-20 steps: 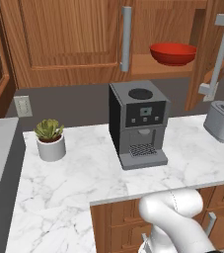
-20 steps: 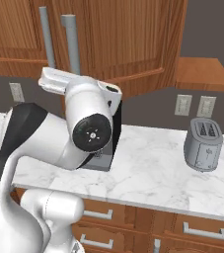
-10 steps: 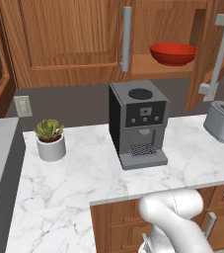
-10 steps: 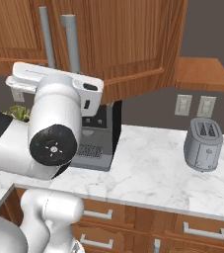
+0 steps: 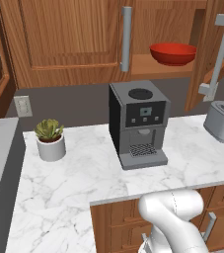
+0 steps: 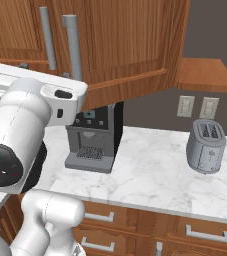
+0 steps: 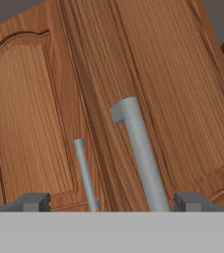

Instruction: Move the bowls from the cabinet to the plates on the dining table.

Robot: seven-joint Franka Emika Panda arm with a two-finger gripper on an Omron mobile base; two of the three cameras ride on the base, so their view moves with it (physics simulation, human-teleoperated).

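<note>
One red bowl waits in the cabinet; jaws wide, the gripper should clear the bar handle first.

Kitchen, coffee machine, toaster, cabinet

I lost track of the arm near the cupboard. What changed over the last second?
In the right base view the white arm's big joint swung left and nearer the camera, uncovering the black coffee machine. The glossy red bowl, grey toaster and potted plant stayed put.
</note>
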